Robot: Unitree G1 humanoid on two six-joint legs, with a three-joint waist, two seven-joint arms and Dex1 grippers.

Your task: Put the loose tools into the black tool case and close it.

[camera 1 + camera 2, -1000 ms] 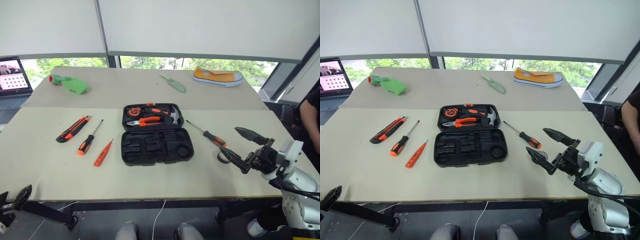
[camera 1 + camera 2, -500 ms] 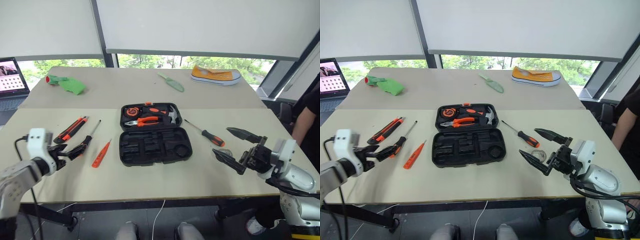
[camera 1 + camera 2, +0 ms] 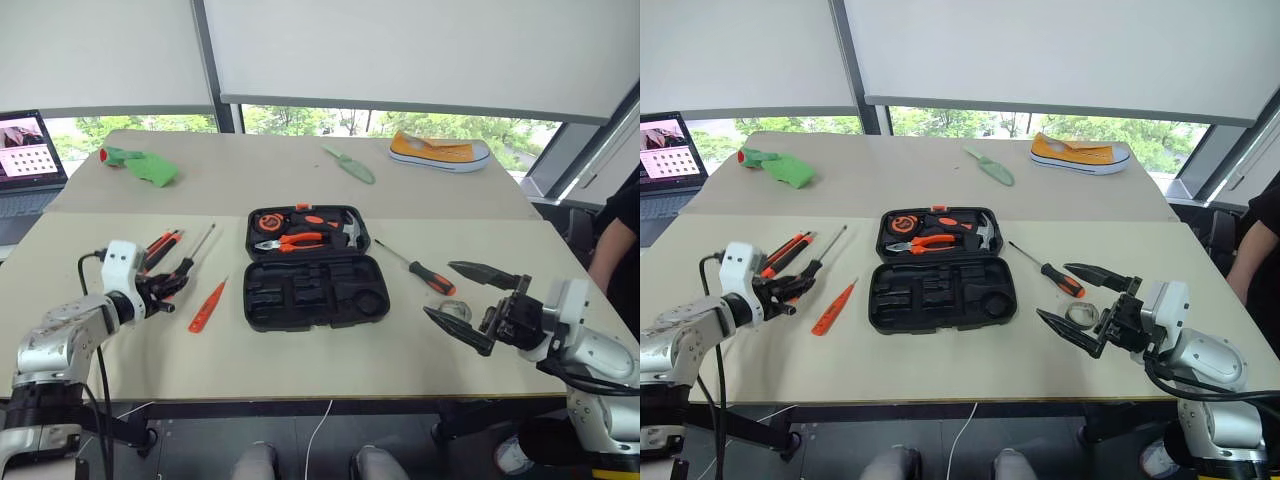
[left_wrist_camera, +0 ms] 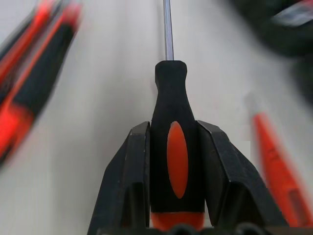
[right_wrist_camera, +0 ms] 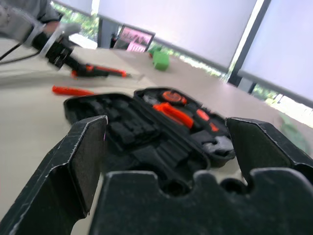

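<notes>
Currently the left gripper (image 4: 172,196) is clamped on the handle of a black-and-orange screwdriver (image 3: 186,266), which is just above the table (image 3: 300,370) left of the open black tool case (image 3: 310,268), its shaft pointing away from the robot and slightly toward the case. The right gripper (image 3: 470,300) is held wide apart right of the case, empty, near the dark grey tape roll (image 3: 1080,314).

two screwdrivers (image 3: 192,260) (image 3: 428,274), one tester screwdriver (image 3: 206,306), perhaps one tape roll (image 3: 455,311).
</notes>
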